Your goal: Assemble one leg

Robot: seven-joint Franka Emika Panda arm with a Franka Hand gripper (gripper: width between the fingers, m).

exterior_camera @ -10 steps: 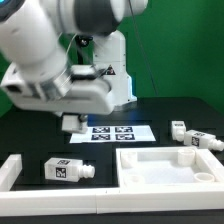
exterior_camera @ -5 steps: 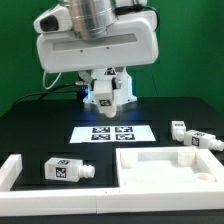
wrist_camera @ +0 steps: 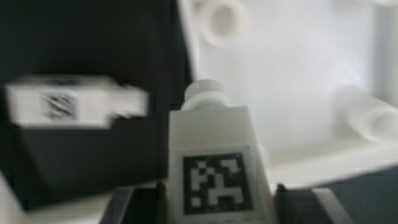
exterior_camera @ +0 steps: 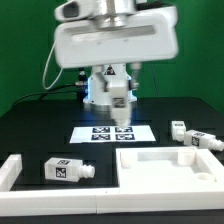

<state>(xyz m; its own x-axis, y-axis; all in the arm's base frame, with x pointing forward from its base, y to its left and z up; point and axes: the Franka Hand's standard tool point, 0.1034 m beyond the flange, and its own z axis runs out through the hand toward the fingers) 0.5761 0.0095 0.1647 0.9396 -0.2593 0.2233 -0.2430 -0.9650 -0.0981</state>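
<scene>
**Leg in carriage.** You see the gripper [exterior_camera: 119,102] clamped on the leg [wrist_camera: 214,150], one jaw against each side of it. The leg hangs stub end down, clear of the table, over the middle of the tabletop near the marker board [exterior_camera: 112,132]. The white panel [exterior_camera: 160,153] lies by the near edge, toward the corner at the exterior view's right. The wrist view shows a round socket [wrist_camera: 221,16] in it, unfilled. A spare leg [exterior_camera: 67,171] lies by the near edge toward the exterior view's left, and two further legs [exterior_camera: 181,130] lie by the edge at the exterior view's right. Judged from this, the pickup is done. You have yet to line the stub up over a socket, lower it and seat it.
</scene>
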